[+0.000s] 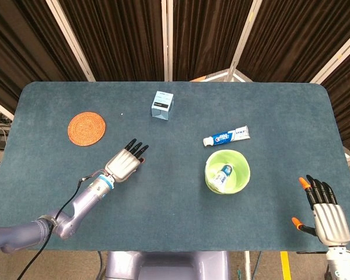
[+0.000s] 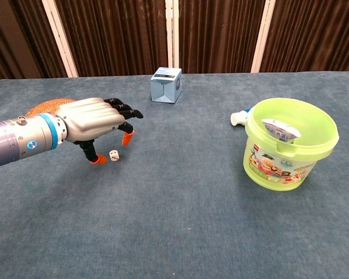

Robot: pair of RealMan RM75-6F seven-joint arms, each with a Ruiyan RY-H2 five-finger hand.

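1. Hovering low over the desk [image 1: 181, 192], the left hand [image 2: 96, 119] had its fingers spread and arched downward, holding nothing; the small white die [image 2: 113, 155] lay on the desk just under the fingertips, between thumb and fingers, so the arched pose looked suited to closing around it. Whether a fingertip touched the die could not be told.
2. In the head view the left hand [image 1: 126, 163] covered the die, which therefore did not show there.
3. The right hand [image 1: 325, 211] hovered near the right front corner of the desk, fingers apart and empty, well away from everything else.
4. The green bucket [image 2: 291, 142] stood upright right of centre with a toothpaste tube [image 2: 281, 129] leaning inside it; a second toothpaste tube [image 1: 226, 136] lay flat just behind the bucket.
5. A small blue box [image 1: 162, 105] stood toward the far edge, and a round woven coaster [image 1: 86, 128] lay flat at the left, beyond the left hand.
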